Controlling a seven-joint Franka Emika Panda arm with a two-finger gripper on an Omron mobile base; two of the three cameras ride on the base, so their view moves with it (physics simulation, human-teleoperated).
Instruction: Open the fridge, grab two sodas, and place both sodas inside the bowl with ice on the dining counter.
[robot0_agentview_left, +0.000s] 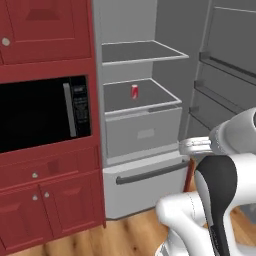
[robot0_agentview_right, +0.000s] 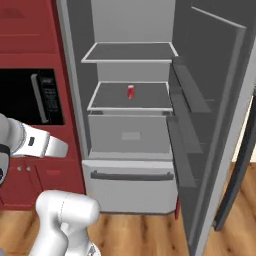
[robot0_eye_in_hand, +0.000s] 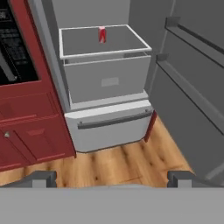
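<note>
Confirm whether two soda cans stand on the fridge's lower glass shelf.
No. A single red soda can stands on that shelf, alone near its middle.

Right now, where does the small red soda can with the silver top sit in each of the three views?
Left base view: small red soda can stands just above centre, on the lower glass shelf.
Right base view: can at centre, upper third, same shelf.
Hand view: can near the top, slightly left of centre.
Shared landmark: the grey drawer directly under that shelf.
</note>
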